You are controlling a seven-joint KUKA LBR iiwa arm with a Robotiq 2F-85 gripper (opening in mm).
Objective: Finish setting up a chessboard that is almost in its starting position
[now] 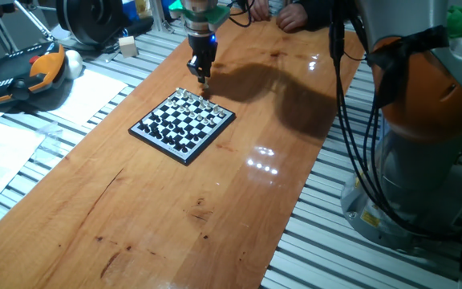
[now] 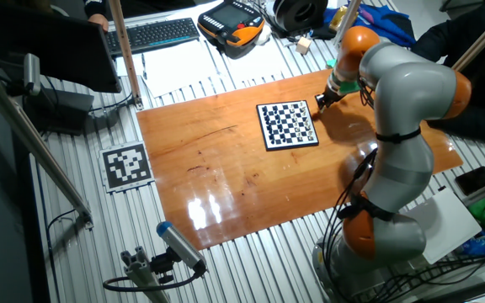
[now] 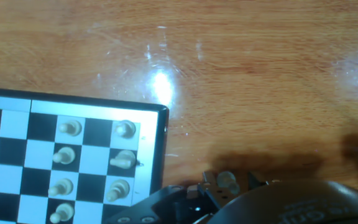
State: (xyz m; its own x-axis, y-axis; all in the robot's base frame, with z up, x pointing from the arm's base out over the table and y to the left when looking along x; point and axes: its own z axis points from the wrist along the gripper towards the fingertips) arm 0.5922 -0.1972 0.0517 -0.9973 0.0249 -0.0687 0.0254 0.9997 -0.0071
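Gripper (image 1: 203, 78) hangs over bare wood just beside the far corner of the chessboard (image 1: 183, 124). In the hand view a small white piece (image 3: 228, 181) sits between the fingers, jaws part open around it, off the board's right rim.

The chessboard lies flat on the wooden table (image 1: 135, 217), toward its far end. It is square, so no long axis applies. In one fixed view it sits turned like a diamond, with one corner pointing at the camera and the opposite corner toward the gripper. White pieces (image 1: 191, 98) line the edge nearest the gripper; black pieces (image 1: 163, 132) fill the opposite side.

In the other fixed view the board (image 2: 287, 124) lies beside the arm (image 2: 402, 126).
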